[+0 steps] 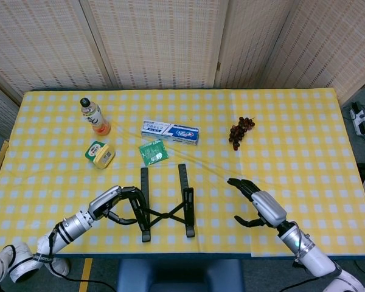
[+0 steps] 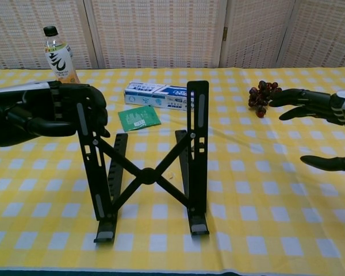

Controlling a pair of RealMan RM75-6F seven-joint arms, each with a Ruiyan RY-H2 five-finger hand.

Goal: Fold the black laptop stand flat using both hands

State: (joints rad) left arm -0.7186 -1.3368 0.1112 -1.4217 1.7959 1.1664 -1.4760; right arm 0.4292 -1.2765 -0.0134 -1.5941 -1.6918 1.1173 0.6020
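1. The counter (image 1: 304, 121) under its yellow-checked cloth carries everything; I place each thing by the laptop stand near its front edge.
2. The black laptop stand (image 1: 165, 204) sits propped up near the front middle of the counter, its two long rails raised and joined by a crossed brace. In the chest view (image 2: 149, 172) the rail on my left side leans, while the other stands nearly upright.
3. My left hand (image 1: 117, 201) is at the stand's left rail. My fingers (image 2: 83, 112) wrap around the upper part of that rail and grip it.
4. My right hand (image 1: 258, 207) hangs to the right of the stand, apart from it. Its fingers (image 2: 302, 100) are spread wide, thumb well below the rest, and hold nothing.
5. A blue and white box (image 1: 170, 131) lies flat behind the stand, farther back on the counter.
6. A drink bottle (image 1: 94, 117) with a black cap stands upright behind the stand and well off to its left.
7. A bunch of dark grapes (image 1: 239, 131) lies behind the stand and off to its right, about level with the box.
8. A small green packet (image 1: 153, 151) lies flat between the stand and the box, just behind the left rail.
9. A small yellow and green tub (image 1: 100, 154) sits left of the packet, behind and left of the stand.
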